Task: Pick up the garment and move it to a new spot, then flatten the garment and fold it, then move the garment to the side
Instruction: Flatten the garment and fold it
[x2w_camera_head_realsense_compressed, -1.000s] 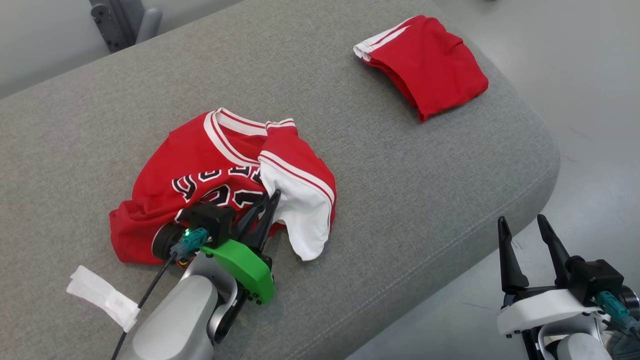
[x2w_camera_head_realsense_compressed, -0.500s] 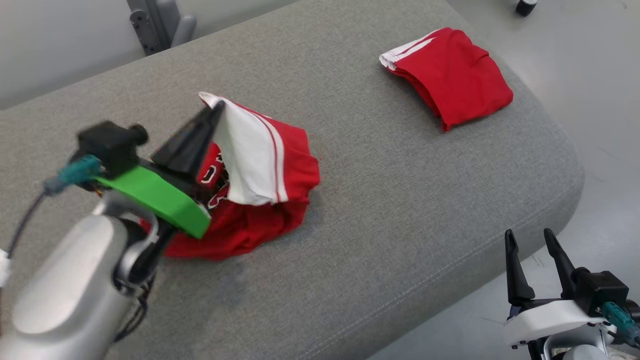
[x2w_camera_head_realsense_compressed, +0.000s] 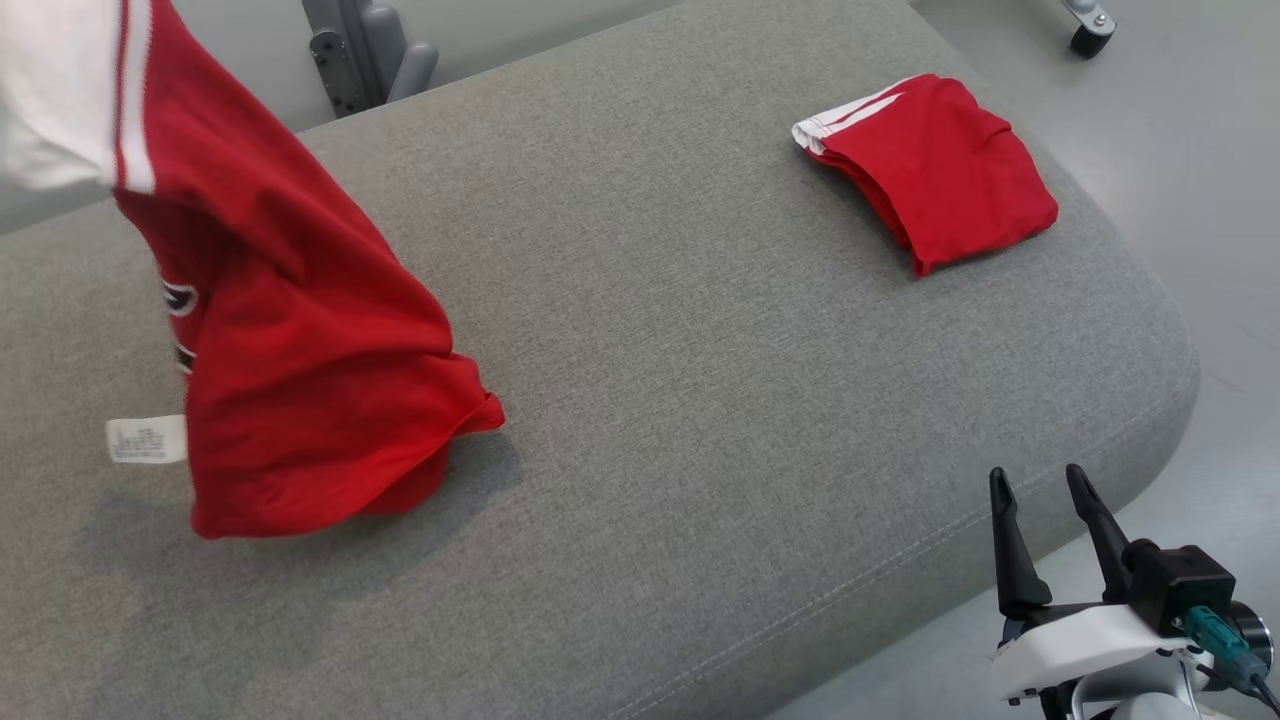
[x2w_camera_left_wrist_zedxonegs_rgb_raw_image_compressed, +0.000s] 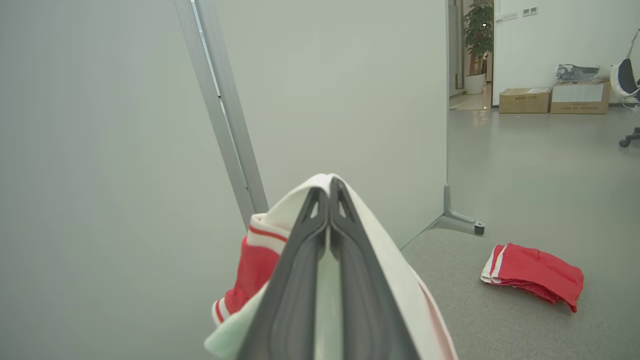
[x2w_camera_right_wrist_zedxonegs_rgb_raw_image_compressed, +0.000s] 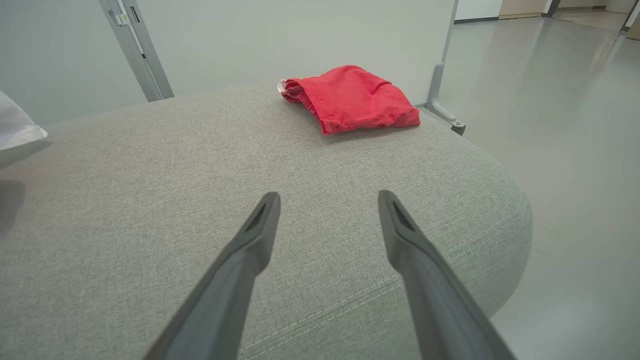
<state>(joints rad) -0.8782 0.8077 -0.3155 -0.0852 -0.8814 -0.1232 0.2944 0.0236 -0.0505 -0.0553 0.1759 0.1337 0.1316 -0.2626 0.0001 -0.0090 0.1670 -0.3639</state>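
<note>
A red jersey with white trim hangs at the left of the head view, its lower hem just above or touching the grey cushion. In the left wrist view my left gripper is shut on the jersey's white fabric, which drapes over both fingers, with red and white trim hanging below. My right gripper stands open off the cushion's front right edge, nothing between its fingers.
A folded red garment lies at the cushion's far right corner, also in the right wrist view and the left wrist view. A white tag hangs from the jersey at the left. Grey partition posts stand behind.
My left gripper has lifted the jersey off the cushion, up and to the left, partly out of the head view. The head camera has shifted too. The right gripper holds still.
</note>
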